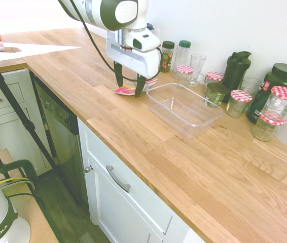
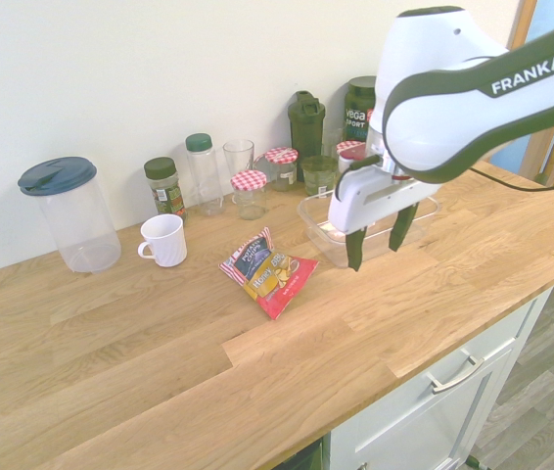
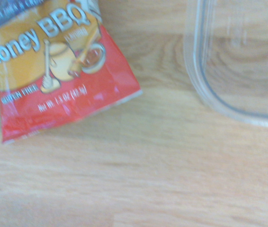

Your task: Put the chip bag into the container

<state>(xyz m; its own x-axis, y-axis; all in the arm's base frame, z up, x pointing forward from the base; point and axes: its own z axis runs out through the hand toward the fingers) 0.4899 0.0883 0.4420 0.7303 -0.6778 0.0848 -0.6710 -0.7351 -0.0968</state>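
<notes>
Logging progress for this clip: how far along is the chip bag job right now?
Nothing of the transfer looks done: the chip bag lies on the wooden counter, outside the clear container. In hand is only the approach: the gripper hangs open above the counter, holding nothing. Left to do: grasp the bag, lift it over the rim and release it inside.
</notes>
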